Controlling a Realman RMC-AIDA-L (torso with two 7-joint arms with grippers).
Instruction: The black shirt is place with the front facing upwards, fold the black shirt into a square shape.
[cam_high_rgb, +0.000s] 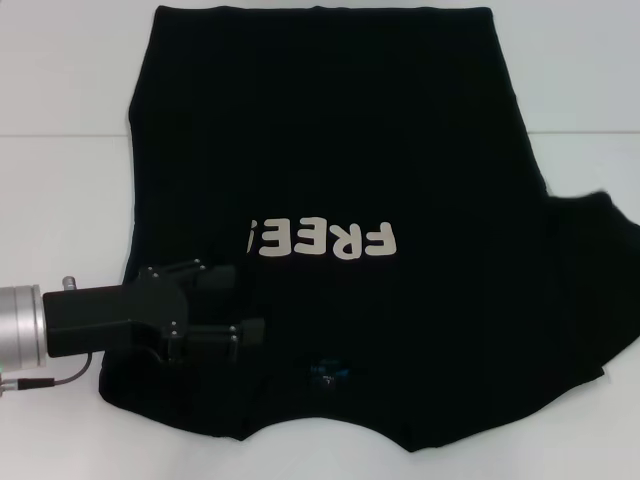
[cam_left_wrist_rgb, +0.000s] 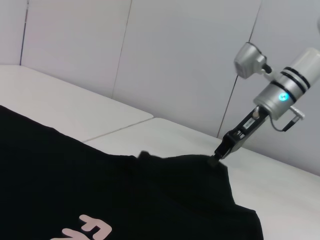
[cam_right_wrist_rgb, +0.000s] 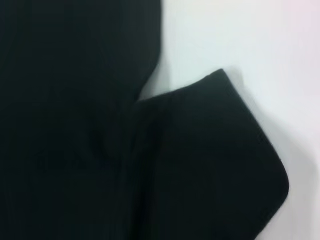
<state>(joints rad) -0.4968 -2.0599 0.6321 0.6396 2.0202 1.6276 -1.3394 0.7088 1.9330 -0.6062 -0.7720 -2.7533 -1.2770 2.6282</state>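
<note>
The black shirt (cam_high_rgb: 330, 150) lies flat on the white table (cam_high_rgb: 60, 190), its cream "FREE!" letters (cam_high_rgb: 325, 238) near the middle and a small blue label (cam_high_rgb: 328, 370) at the neck by the near edge. Its left side is folded in to a straight edge. Its right sleeve (cam_high_rgb: 600, 240) is spread out, and also shows in the right wrist view (cam_right_wrist_rgb: 210, 160). My left gripper (cam_high_rgb: 232, 302) is open just over the shirt's near left part, holding nothing. My right gripper (cam_left_wrist_rgb: 224, 149) shows only in the left wrist view, its tip at a raised corner of the sleeve (cam_left_wrist_rgb: 212, 161).
The white table top shows bare to the left of the shirt and at the far right (cam_high_rgb: 590, 80). A seam (cam_high_rgb: 60, 133) runs across the table. A white wall (cam_left_wrist_rgb: 175, 55) stands behind the table in the left wrist view.
</note>
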